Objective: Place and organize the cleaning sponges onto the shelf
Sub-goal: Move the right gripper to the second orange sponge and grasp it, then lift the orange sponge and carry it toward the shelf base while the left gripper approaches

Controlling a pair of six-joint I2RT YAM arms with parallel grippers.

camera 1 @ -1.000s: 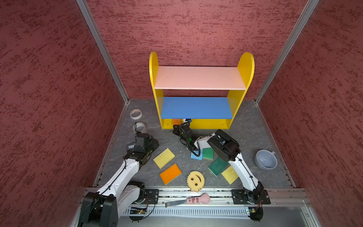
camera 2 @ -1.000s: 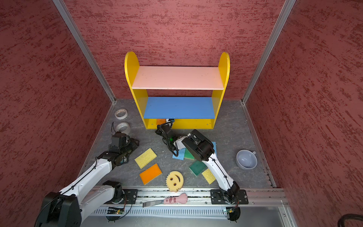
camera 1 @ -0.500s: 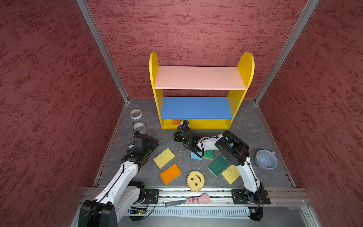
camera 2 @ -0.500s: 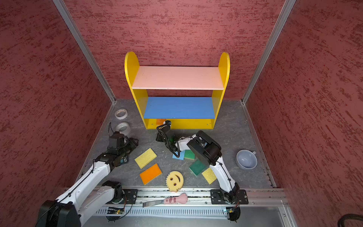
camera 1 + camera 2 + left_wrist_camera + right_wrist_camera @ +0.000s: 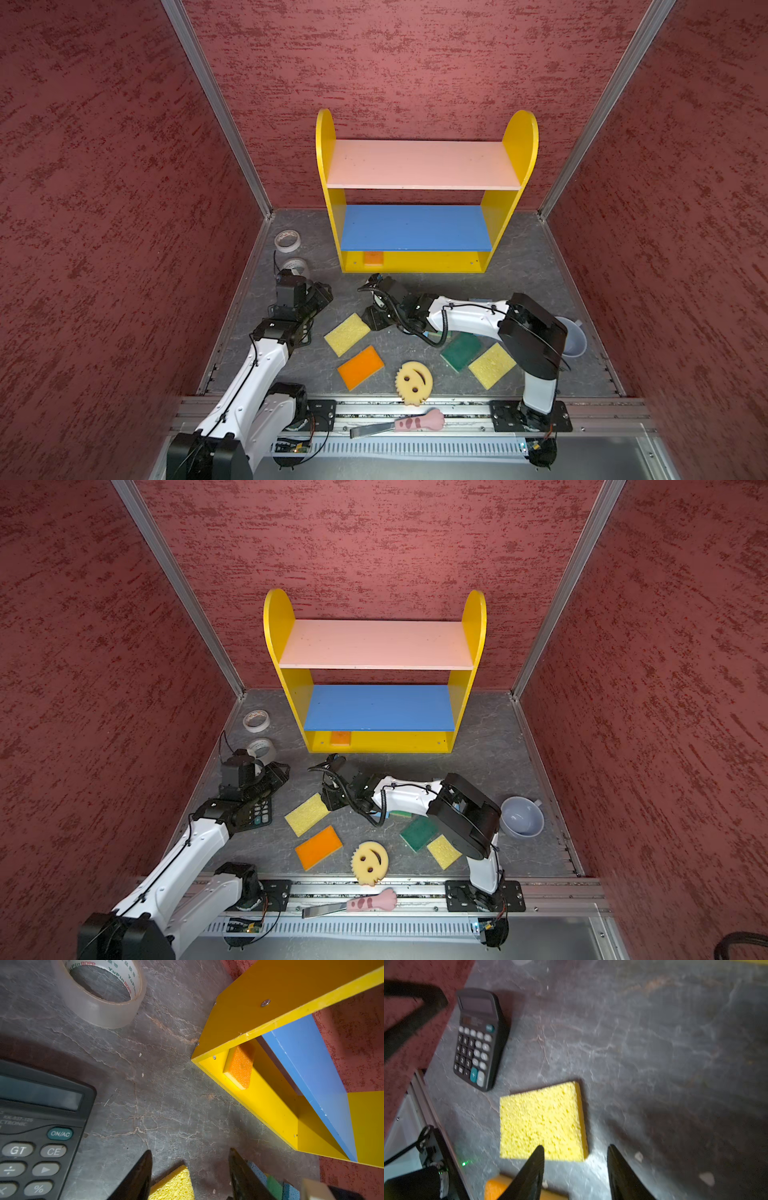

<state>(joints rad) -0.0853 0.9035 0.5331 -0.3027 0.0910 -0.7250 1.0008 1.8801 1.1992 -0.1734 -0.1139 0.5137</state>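
The shelf [image 5: 419, 166] stands at the back, and an orange sponge [image 5: 373, 257] lies on its yellow base at the left end, also in the left wrist view [image 5: 241, 1068]. On the floor lie a yellow sponge [image 5: 347, 333], an orange sponge [image 5: 360, 367], a round smiley sponge [image 5: 414, 382], a green sponge [image 5: 460, 351] and another yellow sponge [image 5: 492, 365]. My right gripper [image 5: 575, 1145] is open and empty just beside the near yellow sponge [image 5: 542, 1122]. My left gripper [image 5: 190, 1150] is open and empty, with that sponge's corner [image 5: 174, 1184] below it.
Two tape rolls [image 5: 286, 241] [image 5: 296, 264] sit by the left wall. A black calculator [image 5: 259, 812] lies under the left arm. A grey cup [image 5: 575, 336] stands at the right. A pink paw-handled tool [image 5: 417, 419] rests on the front rail.
The right gripper has opened and pulled back from the shelf base to the yellow sponge, leaving the orange sponge on the base. The left gripper has opened wider.
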